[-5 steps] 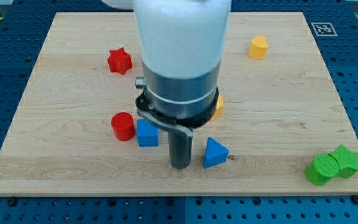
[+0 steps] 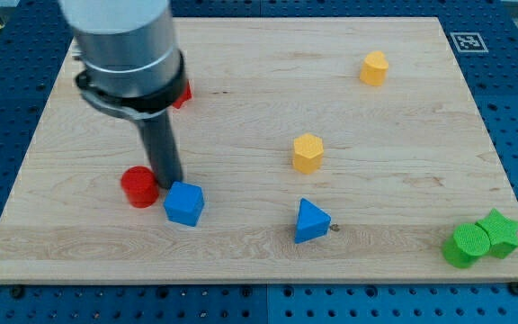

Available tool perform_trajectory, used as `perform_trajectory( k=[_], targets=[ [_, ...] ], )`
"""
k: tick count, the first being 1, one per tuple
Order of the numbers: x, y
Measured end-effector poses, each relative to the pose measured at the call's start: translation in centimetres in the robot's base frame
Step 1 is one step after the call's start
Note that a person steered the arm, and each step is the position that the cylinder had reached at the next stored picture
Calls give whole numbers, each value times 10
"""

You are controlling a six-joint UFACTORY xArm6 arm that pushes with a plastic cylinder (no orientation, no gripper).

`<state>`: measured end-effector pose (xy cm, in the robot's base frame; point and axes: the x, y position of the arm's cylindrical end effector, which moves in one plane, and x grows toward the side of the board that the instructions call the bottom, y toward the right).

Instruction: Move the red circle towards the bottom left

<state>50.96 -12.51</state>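
Note:
The red circle point(image 2: 138, 186) lies on the wooden board point(image 2: 403, 135) at the lower left. My tip point(image 2: 170, 184) stands just to its right, between it and the blue cube point(image 2: 184, 203), close to or touching both. The arm's body covers most of the red star point(image 2: 183, 92) at the upper left.
A yellow hexagon point(image 2: 308, 153) sits mid-board and another yellow block point(image 2: 374, 67) at the upper right. A blue triangle point(image 2: 310, 220) lies at the lower middle. A green circle point(image 2: 463, 246) and a green star point(image 2: 499, 233) sit together at the lower right edge.
The arm has swung left. The red circle has slid left; the blue cube has shifted left and down and turned. The yellow hexagon is now uncovered.

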Motion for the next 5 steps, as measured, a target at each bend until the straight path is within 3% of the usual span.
perform_trajectory(
  k=[5],
  targets=[
    [0, -123]
  ],
)
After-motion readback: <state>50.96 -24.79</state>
